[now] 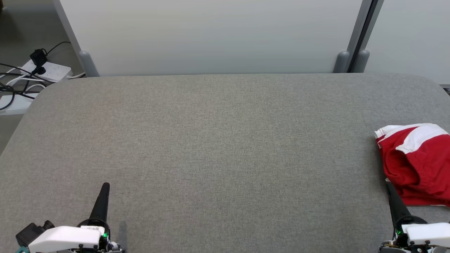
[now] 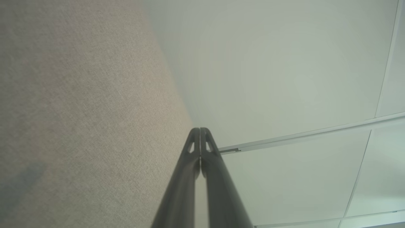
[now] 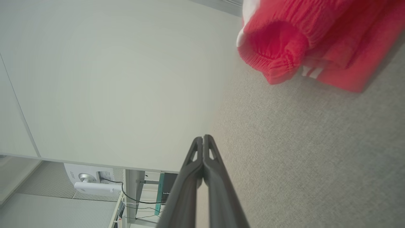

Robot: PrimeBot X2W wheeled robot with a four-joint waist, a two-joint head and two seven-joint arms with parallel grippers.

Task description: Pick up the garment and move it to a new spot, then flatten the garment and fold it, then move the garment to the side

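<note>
The red and white shorts (image 1: 416,165) sit folded at the far right of the grey fabric-covered table (image 1: 225,140), running out of the head view's right edge. In the right wrist view the elastic waistband is rumpled and turned toward the camera. The right gripper (image 1: 389,185) hovers at the near right, its tip just beside the shorts' near-left corner, and its two dark fingers are pressed together with nothing between them. The left gripper (image 1: 105,186) is well apart at the near left, fingers likewise closed tight and empty, over bare cloth. Along the far edge stands a pale partition panel (image 1: 211,35) on rounded grey posts (image 1: 342,61). On the floor beyond the table's far left corner lie a white power strip (image 1: 52,70) and dark cables (image 1: 14,88).
</note>
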